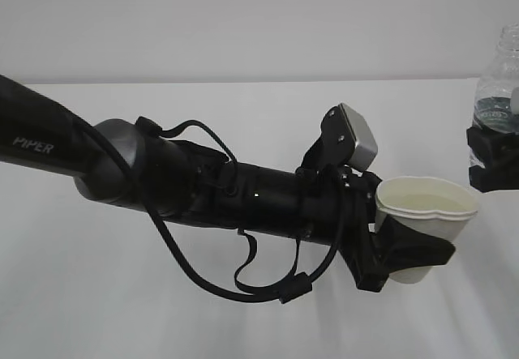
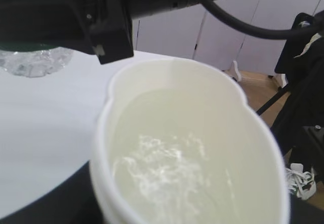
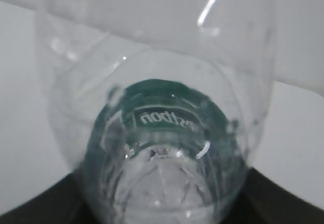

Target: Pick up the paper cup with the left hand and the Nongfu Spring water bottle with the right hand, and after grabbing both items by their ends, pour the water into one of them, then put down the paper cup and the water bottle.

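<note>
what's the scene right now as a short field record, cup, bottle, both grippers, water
paper cup: upright, rim squeezed out of round, held off the table
left hand: shut on the paper cup's lower body
water: in the paper cup, surface rippled
Nongfu Spring water bottle: upright at the right edge, apart from the cup, looks nearly empty
right hand: gripping the bottle's lower part
table: white
</note>
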You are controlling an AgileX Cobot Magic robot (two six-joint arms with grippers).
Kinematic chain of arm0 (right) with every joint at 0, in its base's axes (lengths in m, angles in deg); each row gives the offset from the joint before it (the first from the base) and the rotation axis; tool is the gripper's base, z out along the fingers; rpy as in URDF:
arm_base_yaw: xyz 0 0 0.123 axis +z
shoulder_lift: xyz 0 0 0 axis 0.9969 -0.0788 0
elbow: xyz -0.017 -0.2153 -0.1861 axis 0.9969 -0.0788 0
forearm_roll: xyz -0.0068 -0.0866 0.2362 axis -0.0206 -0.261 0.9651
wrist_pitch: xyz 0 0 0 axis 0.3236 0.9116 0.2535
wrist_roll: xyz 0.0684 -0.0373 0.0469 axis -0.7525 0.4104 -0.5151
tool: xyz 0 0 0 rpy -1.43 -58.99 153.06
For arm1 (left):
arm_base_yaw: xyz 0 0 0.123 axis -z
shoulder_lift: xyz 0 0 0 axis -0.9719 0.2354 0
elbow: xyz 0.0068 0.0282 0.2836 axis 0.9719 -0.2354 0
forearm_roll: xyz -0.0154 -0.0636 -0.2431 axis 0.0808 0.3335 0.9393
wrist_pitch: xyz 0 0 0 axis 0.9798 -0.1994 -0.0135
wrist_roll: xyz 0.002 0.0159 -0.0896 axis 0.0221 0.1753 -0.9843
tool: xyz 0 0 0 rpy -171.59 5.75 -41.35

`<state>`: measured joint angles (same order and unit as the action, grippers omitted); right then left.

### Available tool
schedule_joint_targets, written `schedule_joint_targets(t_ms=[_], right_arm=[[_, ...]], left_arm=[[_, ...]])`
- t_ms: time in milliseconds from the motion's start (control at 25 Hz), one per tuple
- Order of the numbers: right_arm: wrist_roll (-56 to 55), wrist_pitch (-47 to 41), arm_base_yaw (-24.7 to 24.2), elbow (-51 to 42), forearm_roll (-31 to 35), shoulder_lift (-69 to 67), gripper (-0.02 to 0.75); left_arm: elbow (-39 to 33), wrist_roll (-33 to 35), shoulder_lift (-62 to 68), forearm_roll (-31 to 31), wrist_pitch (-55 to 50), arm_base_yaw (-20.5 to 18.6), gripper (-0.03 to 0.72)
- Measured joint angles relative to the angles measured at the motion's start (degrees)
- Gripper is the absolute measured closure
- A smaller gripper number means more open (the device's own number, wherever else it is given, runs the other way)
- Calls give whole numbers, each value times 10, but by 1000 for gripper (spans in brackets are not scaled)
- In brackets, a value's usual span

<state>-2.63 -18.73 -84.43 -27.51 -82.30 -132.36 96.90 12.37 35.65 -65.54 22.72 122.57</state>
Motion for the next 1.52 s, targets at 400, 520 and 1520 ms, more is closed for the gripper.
schedule_joint_targets(t_ms=[400,520,1520], right_arm=[[-31,89,0,1,8,-70,336],[-40,113,0,1,9,-89,336],[-131,292,0,15,2,-263,336]], left_arm=[[0,8,0,-1,-11,-44,286],[0,9,0,1,1,-58,286],[0,79,0,9,7,-74,295]])
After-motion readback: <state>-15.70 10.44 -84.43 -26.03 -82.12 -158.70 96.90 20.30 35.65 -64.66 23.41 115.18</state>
